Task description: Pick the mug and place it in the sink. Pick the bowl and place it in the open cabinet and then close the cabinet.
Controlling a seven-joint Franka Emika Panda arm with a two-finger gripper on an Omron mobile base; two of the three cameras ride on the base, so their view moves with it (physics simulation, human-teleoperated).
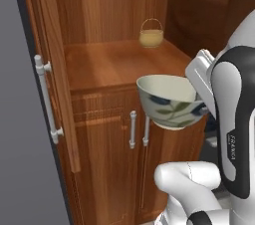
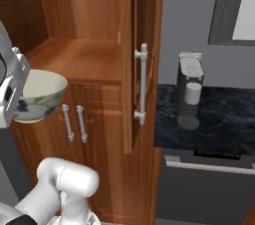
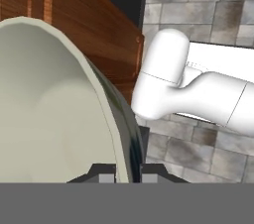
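Evidently the bowl (image 1: 170, 100) is gripped by its rim in the clenched gripper (image 3: 128, 171), seemingly 1 finger on each side, and held upright in air before the cabinet's (image 1: 107, 64) shelf front edge, ready for placing inside.

Rendered kitchen, wooden cabinet (image 1: 107, 64), dark stone counter (image 2: 219, 119), coffee machine (image 2: 190, 92)

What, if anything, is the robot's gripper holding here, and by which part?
The gripper holds the wide cream-white ceramic bowl with dark leaf pattern by its rim: in the hand view one fingertip sits inside the wall and one outside.
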